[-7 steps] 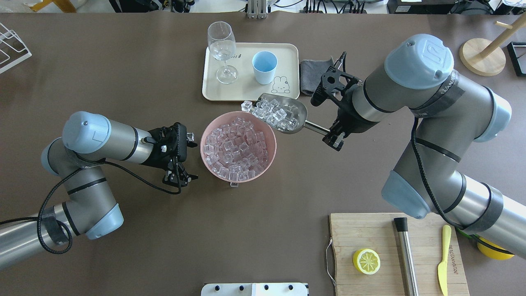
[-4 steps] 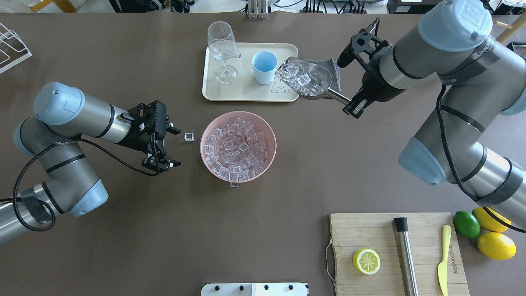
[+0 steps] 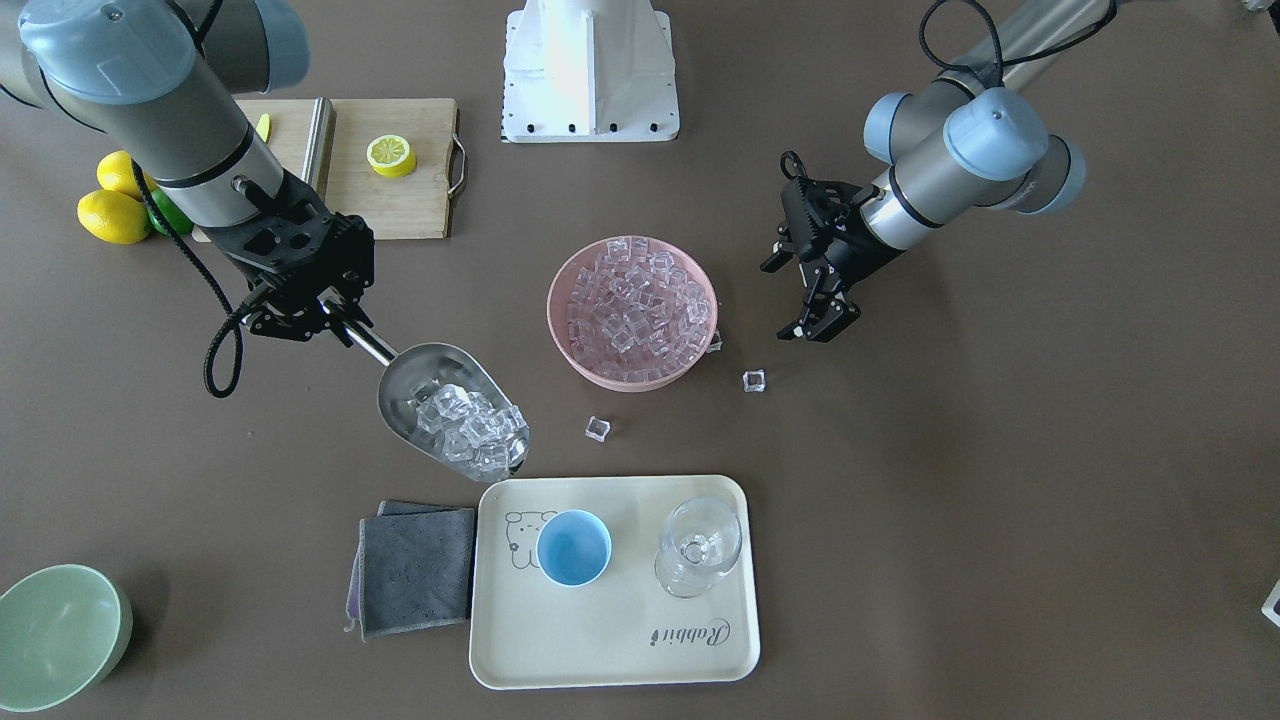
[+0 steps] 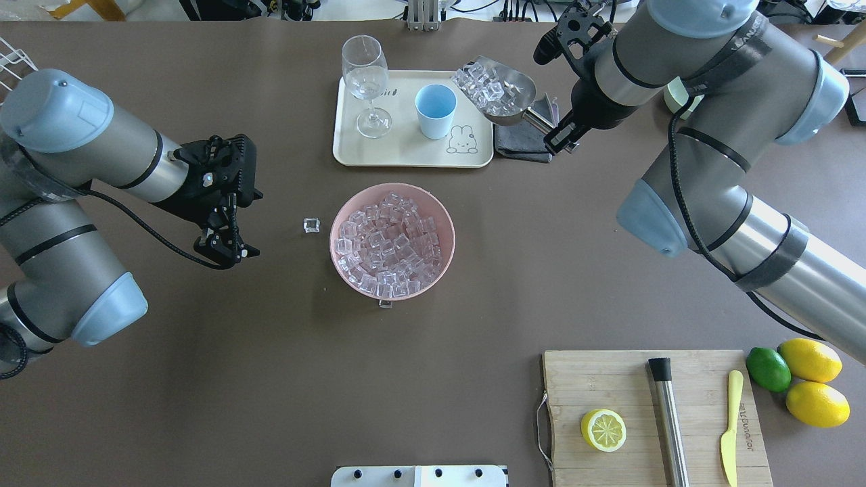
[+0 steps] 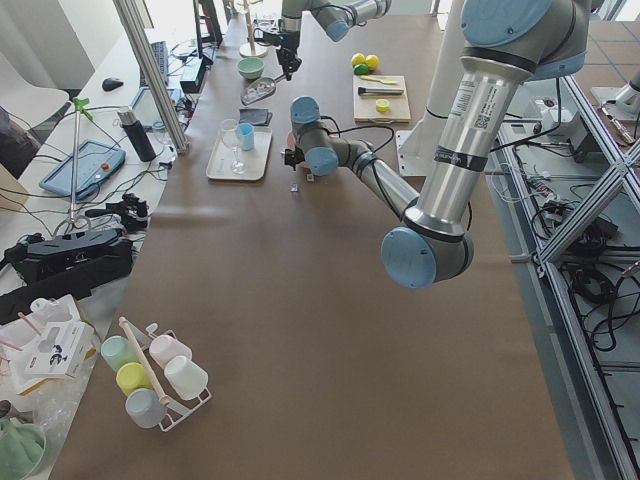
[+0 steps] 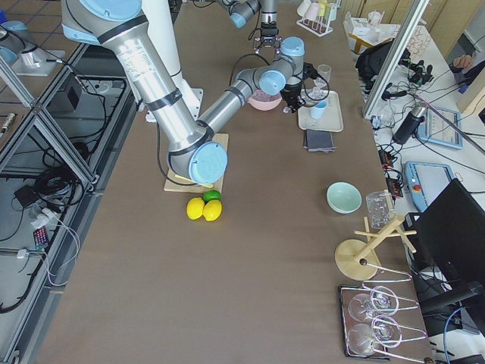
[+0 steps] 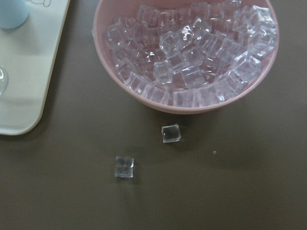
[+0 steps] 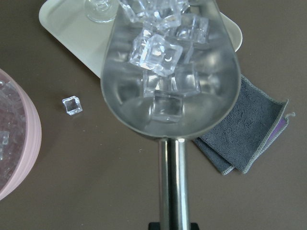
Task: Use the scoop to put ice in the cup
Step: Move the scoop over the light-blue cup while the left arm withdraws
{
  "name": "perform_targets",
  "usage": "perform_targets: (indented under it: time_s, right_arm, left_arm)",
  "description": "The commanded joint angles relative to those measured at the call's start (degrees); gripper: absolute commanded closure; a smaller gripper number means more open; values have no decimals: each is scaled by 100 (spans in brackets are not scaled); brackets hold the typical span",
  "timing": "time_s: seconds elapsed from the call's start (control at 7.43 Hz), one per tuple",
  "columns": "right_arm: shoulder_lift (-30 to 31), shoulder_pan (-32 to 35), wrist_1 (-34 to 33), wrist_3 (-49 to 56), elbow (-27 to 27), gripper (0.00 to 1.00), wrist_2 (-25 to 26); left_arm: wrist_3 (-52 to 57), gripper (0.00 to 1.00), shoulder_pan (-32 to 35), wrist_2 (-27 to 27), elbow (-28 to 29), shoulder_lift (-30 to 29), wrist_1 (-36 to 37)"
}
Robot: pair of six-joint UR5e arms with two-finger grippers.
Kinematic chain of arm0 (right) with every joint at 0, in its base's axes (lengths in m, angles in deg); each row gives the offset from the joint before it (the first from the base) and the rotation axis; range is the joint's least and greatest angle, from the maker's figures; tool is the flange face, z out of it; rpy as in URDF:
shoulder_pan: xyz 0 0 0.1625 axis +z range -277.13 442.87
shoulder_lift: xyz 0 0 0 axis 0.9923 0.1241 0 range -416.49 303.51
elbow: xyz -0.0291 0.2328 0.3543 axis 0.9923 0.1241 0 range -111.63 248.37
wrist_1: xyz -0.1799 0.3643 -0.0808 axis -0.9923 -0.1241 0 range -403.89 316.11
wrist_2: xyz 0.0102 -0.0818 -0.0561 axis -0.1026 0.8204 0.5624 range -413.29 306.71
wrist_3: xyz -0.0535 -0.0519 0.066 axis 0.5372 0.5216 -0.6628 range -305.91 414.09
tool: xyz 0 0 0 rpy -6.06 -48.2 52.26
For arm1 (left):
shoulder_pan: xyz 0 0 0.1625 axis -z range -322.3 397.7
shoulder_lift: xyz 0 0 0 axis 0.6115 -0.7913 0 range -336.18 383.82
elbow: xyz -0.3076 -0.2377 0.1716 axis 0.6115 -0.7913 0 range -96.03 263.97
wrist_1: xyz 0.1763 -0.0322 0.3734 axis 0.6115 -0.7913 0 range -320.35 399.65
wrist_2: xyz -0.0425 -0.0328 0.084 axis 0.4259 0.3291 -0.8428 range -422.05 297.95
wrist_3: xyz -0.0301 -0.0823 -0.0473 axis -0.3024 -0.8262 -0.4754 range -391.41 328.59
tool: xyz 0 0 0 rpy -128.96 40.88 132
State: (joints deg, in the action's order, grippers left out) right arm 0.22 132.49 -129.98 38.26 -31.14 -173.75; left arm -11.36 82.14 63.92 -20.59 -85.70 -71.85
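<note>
My right gripper [image 4: 559, 133] is shut on the handle of the steel scoop [image 4: 499, 91], also in the front view [image 3: 335, 322]. The scoop [image 3: 450, 410] is held in the air, full of ice cubes [image 8: 163, 52]. It is by the tray's corner, its mouth toward the light-blue cup [image 4: 435, 110]. The cup [image 3: 573, 547] stands upright on the cream tray [image 4: 406, 154] and looks empty. The pink bowl [image 4: 333, 238] holds many ice cubes [image 4: 389, 243]. My left gripper [image 4: 250, 224] is open and empty, left of the bowl.
Loose cubes [image 4: 311, 224] [image 3: 597, 428] lie on the table around the bowl. A wine glass [image 4: 365, 81] stands on the tray left of the cup. A grey cloth [image 4: 521, 143] lies beside the tray. A cutting board [image 4: 629, 385] holds a lemon half, steel rod and knife.
My right arm has lifted the full scoop from over the pink bowl to the tray's right corner beside the cup. My left arm has drawn back left, away from the bowl.
</note>
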Motion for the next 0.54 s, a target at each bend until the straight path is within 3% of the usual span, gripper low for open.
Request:
perform_targets:
  time_s: [0.0, 0.13, 0.4]
  right_arm:
    - [-543, 4, -56, -27, 719, 100, -12]
    - [-633, 4, -74, 0, 906, 100, -12]
    - [-957, -5, -405, 140, 1275, 100, -30]
  left_arm:
    - [-900, 1, 571, 77, -177, 351, 120]
    - [-940, 1, 879, 173, -378, 614, 163]
    - [-949, 1, 1870, 970, -154, 1177, 181]
